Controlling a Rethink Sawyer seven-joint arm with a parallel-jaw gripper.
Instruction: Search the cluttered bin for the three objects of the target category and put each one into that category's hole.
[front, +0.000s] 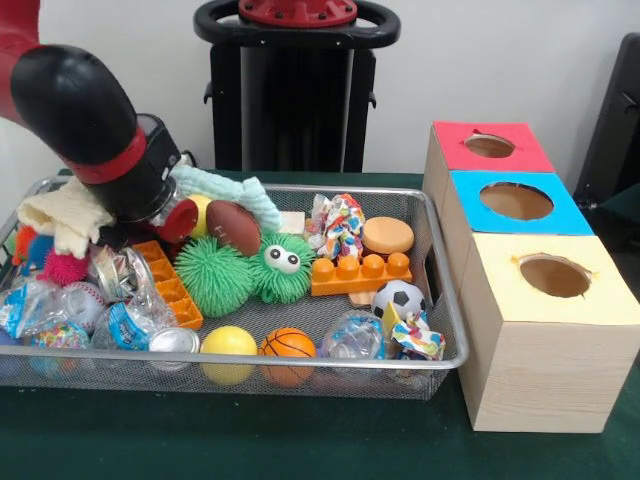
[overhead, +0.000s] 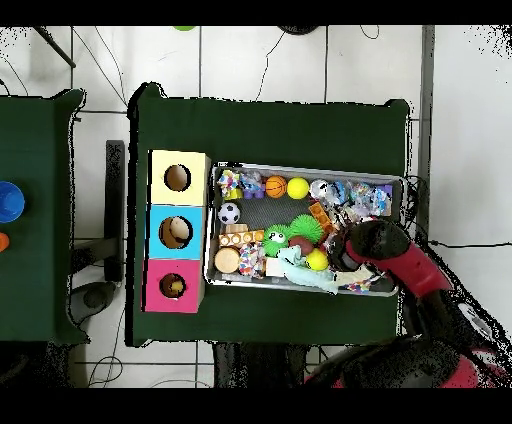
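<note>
The wire mesh bin (front: 448, 300) (overhead: 212, 225) is full of toys. Small round balls show in it: a yellow ball (front: 229, 342) (overhead: 297, 187), an orange basketball (front: 289, 345) (overhead: 276, 186) and a soccer ball (front: 400, 298) (overhead: 229, 213). Another yellow ball (front: 201, 212) (overhead: 317, 259) lies beside my gripper. The tiger-striped ball is out of view. My gripper (front: 170, 215) (overhead: 343, 252) reaches down into the bin's left part in the front view, its fingertips partly hidden among the toys. The red-topped box with its hole (front: 490, 146) (overhead: 172, 286) stands farthest in the row.
A blue-topped box (front: 517, 202) and a yellow-topped box (front: 553, 275) stand beside the red one. The bin also holds two green spiky pom balls (front: 215, 275), a brown football (front: 233, 227), orange bricks (front: 360, 272), cloth (front: 60, 215) and several wrapped packets.
</note>
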